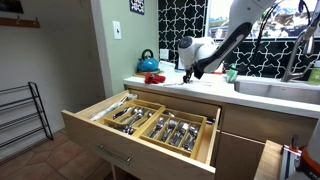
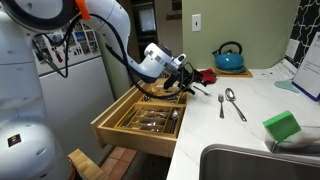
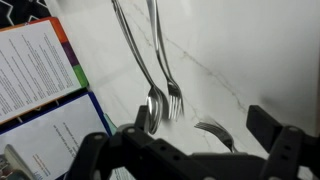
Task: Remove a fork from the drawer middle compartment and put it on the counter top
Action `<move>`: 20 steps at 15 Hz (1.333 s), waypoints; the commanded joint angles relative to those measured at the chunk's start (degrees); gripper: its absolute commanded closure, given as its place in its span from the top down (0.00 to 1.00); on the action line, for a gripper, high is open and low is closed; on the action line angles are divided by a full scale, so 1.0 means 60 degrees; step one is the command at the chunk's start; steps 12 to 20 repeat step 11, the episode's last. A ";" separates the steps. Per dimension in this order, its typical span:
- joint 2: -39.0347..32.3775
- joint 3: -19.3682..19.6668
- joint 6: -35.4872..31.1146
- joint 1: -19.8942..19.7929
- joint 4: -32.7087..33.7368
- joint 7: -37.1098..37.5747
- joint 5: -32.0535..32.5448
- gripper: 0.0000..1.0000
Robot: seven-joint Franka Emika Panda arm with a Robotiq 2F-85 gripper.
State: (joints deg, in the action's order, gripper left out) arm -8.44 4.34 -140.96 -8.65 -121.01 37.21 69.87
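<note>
Slim steel fork [image 3: 214, 130] lies on glossy marbled white table [image 3: 250, 60]; hand [image 3: 186, 145] above it, jaws wide, gripping nothing.

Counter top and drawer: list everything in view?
counter top: one, off-white, above the drawer
drawer: one, light wood, pulled open
drawer cutlery: many pieces, silver, in the organiser
loose cutlery: three pieces, silver, counter top
kettle: one, blue, counter back
red object: one, beside kettle, unidentifiable
sponge: one, green, near sink
sink: one, grey, counter end
booklets: two, printed, counter top
wire rack: one, black, floor
arm: one, white and black, over counter
gripper: one, black, open above the loose cutlery
</note>
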 commanded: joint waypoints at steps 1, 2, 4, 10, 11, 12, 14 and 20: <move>0.1332 0.0129 -0.1321 -0.0104 -0.1107 -0.1672 -0.2300 0.99; 0.1469 0.0011 -0.1650 -0.0242 -0.1215 -0.2198 -0.3031 1.00; 0.1490 0.0192 -0.2305 -0.0046 -0.1254 -0.3273 -0.4652 1.00; 0.1335 0.0244 -0.2150 0.0085 -0.0914 -0.3239 -0.4538 1.00; 0.1333 0.0246 -0.2150 0.0085 -0.0914 -0.3239 -0.4538 1.00; 0.1333 0.0246 -0.2150 0.0085 -0.0914 -0.3239 -0.4538 1.00; 0.1333 0.0246 -0.2150 0.0085 -0.0914 -0.3239 -0.4538 1.00; 0.1333 0.0246 -0.2150 0.0085 -0.0914 -0.3239 -0.4538 1.00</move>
